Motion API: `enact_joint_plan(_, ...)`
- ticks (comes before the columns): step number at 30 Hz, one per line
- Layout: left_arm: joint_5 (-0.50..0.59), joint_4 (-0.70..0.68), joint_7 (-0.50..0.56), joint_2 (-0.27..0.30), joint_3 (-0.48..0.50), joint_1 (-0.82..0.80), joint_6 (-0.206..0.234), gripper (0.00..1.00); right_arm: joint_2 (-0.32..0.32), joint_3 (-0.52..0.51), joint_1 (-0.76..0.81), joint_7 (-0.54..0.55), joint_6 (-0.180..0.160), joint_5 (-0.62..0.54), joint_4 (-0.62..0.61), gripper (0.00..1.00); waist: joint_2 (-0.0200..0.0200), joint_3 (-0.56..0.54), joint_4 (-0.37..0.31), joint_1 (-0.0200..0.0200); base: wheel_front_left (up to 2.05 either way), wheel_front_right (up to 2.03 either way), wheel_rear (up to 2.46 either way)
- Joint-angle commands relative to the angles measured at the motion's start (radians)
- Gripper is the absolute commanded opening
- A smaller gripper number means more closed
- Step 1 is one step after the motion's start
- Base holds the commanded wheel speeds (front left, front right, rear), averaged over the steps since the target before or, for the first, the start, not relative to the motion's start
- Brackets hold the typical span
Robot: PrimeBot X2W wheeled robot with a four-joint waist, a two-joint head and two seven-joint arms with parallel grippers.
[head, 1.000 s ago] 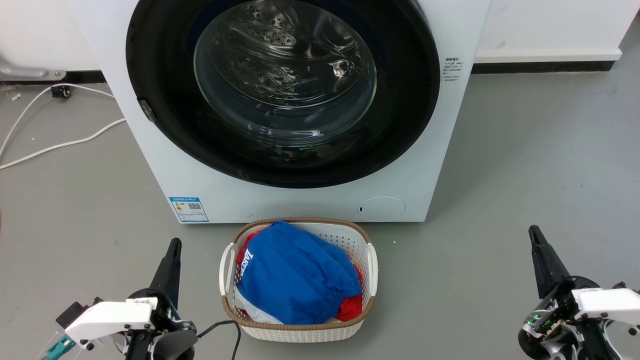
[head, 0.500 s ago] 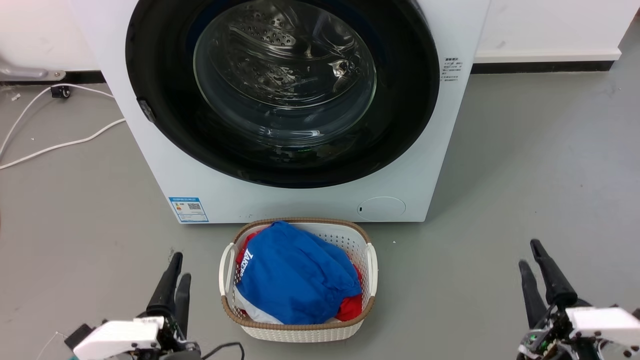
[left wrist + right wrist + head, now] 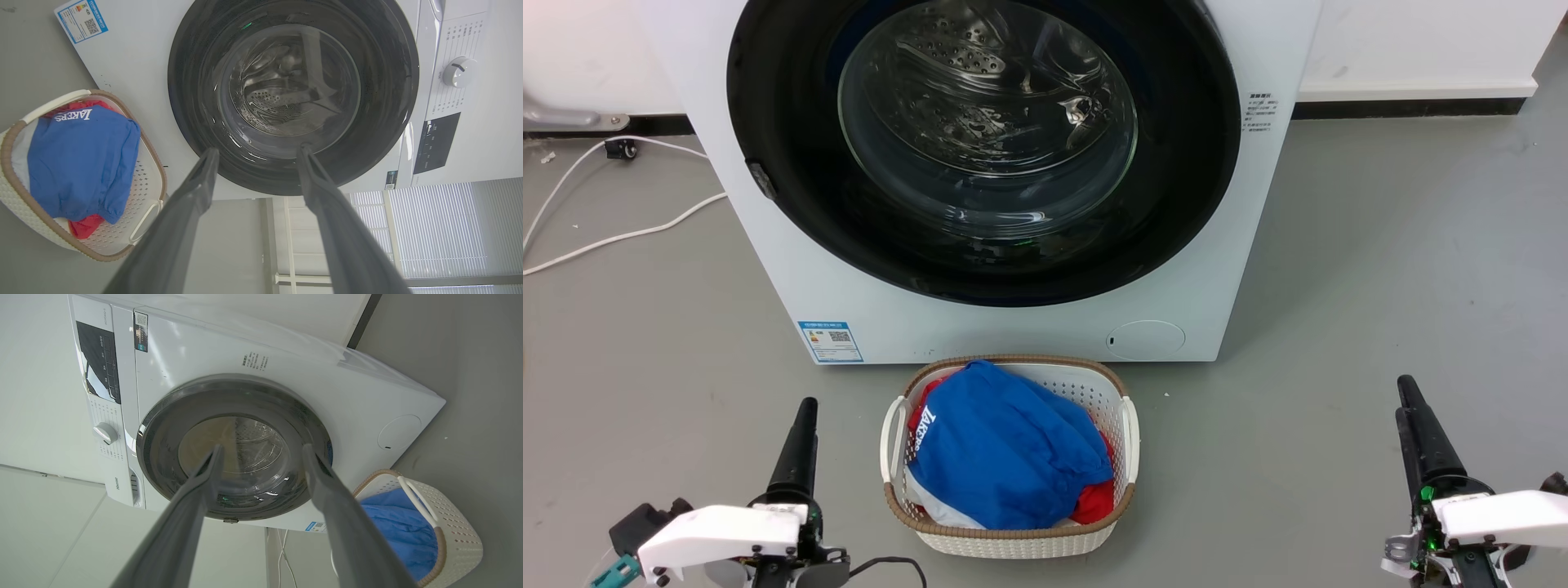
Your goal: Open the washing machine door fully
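The washing machine (image 3: 768,278) stands straight ahead, white and front-loading. The washing machine door (image 3: 987,131), a glossy black ring around a bulging glass bowl, lies shut flush against the front, with a small latch (image 3: 760,180) at its left edge. My left gripper (image 3: 805,406) hovers low at the left above the floor, well short of the machine. My right gripper (image 3: 1405,396) does the same at the right. From the left wrist, the left gripper (image 3: 257,150) is open and empty and points at the door (image 3: 292,94). From the right wrist, the right gripper (image 3: 262,448) is also open, framing the door (image 3: 229,392).
A white laundry basket (image 3: 1009,541) with blue and red clothes sits on the floor between my grippers, just in front of the machine. White cables (image 3: 621,237) trail over the grey floor at the left. A black cable (image 3: 882,563) runs beside my left wrist.
Half a second ago both grippers sat with their two fingers showing side by side. Now they are at about the same height and each pair nearly lines up. The door has not moved.
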Motion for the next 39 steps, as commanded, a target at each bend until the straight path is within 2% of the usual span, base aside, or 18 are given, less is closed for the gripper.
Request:
enact_joint_plan(1,0.076,-0.038,-0.016,0.001,-0.012,-0.012,0.016,1.00,-0.002,0.004,-0.009,-0.016,0.001,-0.082,-0.040,1.00,0.0000,0.000,0.000,0.0000,0.00,0.00,0.00)
enact_joint_plan(10,0.318,-0.072,-0.054,0.004,-0.062,0.001,0.075,1.00,-0.002,0.024,0.015,-0.054,0.001,-0.317,-0.086,1.00,0.0000,-0.001,-0.001,0.0000,0.00,0.00,0.00)
enact_joint_plan(16,0.435,-0.084,-0.078,0.014,-0.097,0.007,0.115,1.00,-0.002,0.042,0.033,-0.077,0.001,-0.429,-0.109,1.00,0.0000,-0.002,-0.001,0.0000,0.00,0.00,0.00)
enact_joint_plan(39,0.740,-0.142,-0.153,0.064,-0.218,0.016,0.222,1.00,-0.002,0.051,0.077,-0.152,0.002,-0.724,-0.224,1.00,0.0000,-0.004,0.001,0.0000,0.00,0.00,0.00)
